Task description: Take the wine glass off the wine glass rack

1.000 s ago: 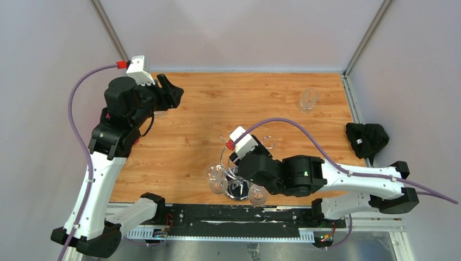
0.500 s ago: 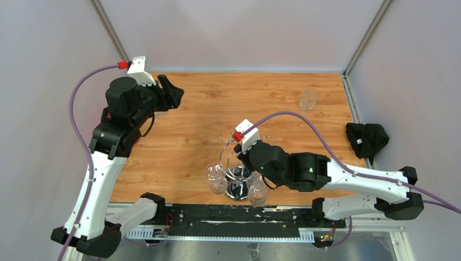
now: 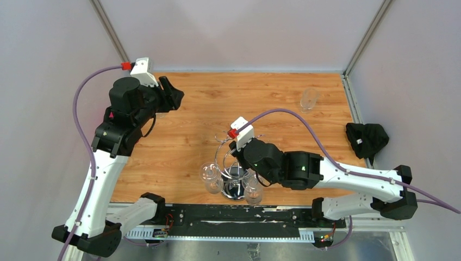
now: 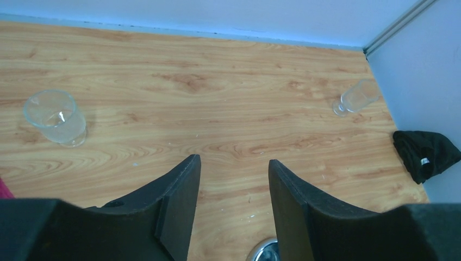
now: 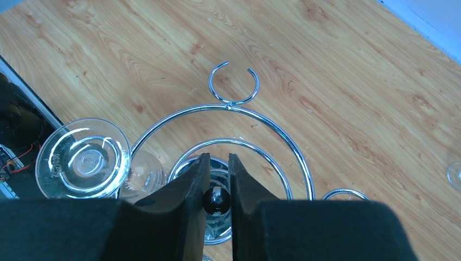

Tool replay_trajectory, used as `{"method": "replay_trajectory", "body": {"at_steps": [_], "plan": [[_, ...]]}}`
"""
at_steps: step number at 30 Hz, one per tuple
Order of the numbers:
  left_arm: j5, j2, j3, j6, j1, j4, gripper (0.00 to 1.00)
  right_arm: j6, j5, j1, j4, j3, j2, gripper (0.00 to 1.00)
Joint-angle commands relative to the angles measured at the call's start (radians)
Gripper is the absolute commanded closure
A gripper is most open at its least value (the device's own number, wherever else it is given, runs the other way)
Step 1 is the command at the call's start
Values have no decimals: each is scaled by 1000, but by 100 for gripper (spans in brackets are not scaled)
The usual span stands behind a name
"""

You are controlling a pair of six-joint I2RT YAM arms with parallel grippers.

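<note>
Your right gripper is hanging over the wine glass rack, which is standing near the middle of the table's near edge. Its fingers are pressing in from both sides and pinching the dark knob on top of the rack's thin pole. One wine glass is hanging foot-up from a wire loop on the rack's left side, just beside those fingers and not touching them. A second hanging glass is showing on the side nearest the arm bases.

Your left gripper is hovering over the far-left corner of the table with its fingers spread and nothing between them. A short clear tumbler is standing upright on the wood just beside it. Another clear glass is standing near the far-right corner, well apart from the rack. A crumpled black cloth is lying just past the table's right edge.
</note>
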Motion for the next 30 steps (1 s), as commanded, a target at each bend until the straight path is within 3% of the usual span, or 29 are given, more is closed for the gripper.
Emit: {"method": "replay_trajectory", "body": {"at_steps": [1,15,30], "plan": [[4,0,2,19,-5,-9,48,23,10,-15,-44,29,32,100],[-36,40,52,20,-5,-9,51,-69,42,-80,-18,78,80,100],[-35,107,124,22,-5,1,52,-173,-60,-234,59,128,128,100]]}}
